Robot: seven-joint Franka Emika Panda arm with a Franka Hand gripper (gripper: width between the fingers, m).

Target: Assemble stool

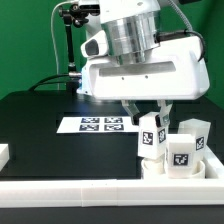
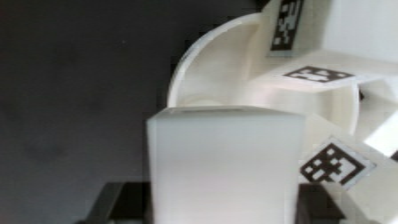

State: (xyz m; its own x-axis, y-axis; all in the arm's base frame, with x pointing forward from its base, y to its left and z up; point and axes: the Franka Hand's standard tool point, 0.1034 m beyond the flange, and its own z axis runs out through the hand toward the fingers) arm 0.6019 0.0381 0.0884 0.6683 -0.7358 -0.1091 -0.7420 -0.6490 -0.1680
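The gripper (image 1: 149, 117) is clamped on a white stool leg (image 1: 152, 138), which stands upright with its long axis vertical and its tag facing the exterior camera. The leg is at the rim of the round seat (image 2: 205, 70), on the exterior view's right near the white rail (image 1: 80, 190); whether the two touch cannot be told. Two more legs (image 1: 184, 152) stand upright just beside it. The marker board (image 1: 100, 124) lies behind on the black table (image 1: 40, 125).

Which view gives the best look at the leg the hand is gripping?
The exterior view: the whole leg shows, tag toward the camera, gripped by the hand, beside the other legs. The wrist view shows it large, but only as a blank white face, partly cropped.
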